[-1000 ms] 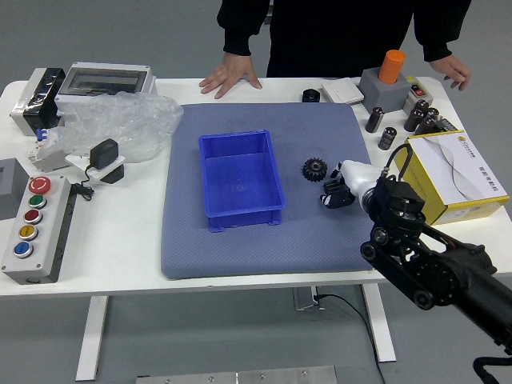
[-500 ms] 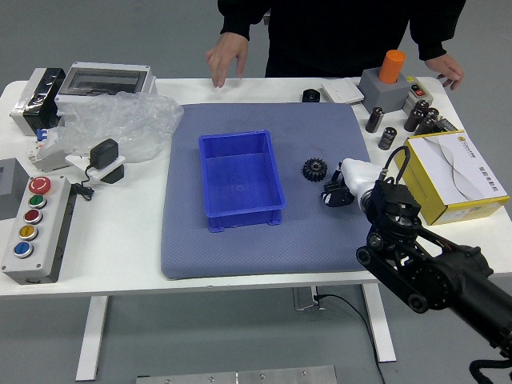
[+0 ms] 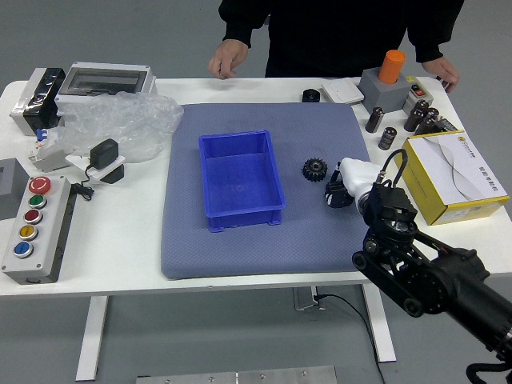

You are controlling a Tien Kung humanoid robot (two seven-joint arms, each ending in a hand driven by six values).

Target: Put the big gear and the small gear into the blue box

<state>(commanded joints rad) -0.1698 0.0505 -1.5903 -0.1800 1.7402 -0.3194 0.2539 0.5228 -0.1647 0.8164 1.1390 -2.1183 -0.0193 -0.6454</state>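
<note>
My right hand [image 3: 340, 192], white-backed with black parts, is low over the blue-grey mat's right side. Its own back hides what is beneath it, and whether it holds anything cannot be told. Just left of it, apart from it, a black toothed gear [image 3: 314, 170] lies flat on the mat; its size class is unclear with no other gear discernible. The open blue box [image 3: 242, 180] stands on the mat farther left, with a bare floor inside. My left hand is out of view.
A person at the far side has one hand [image 3: 228, 60] at the table edge, another by the grey block [image 3: 386, 90]. A yellow-white carton [image 3: 456, 176] stands right, a button panel [image 3: 38, 230] and plastic wrap [image 3: 120, 124] left. A black cylinder [image 3: 310, 95] sits behind.
My right hand has shifted slightly right, away from the visible gear, and its forearm has moved a little left. The person's hand, earlier flat on the far edge, has lifted and curled.
</note>
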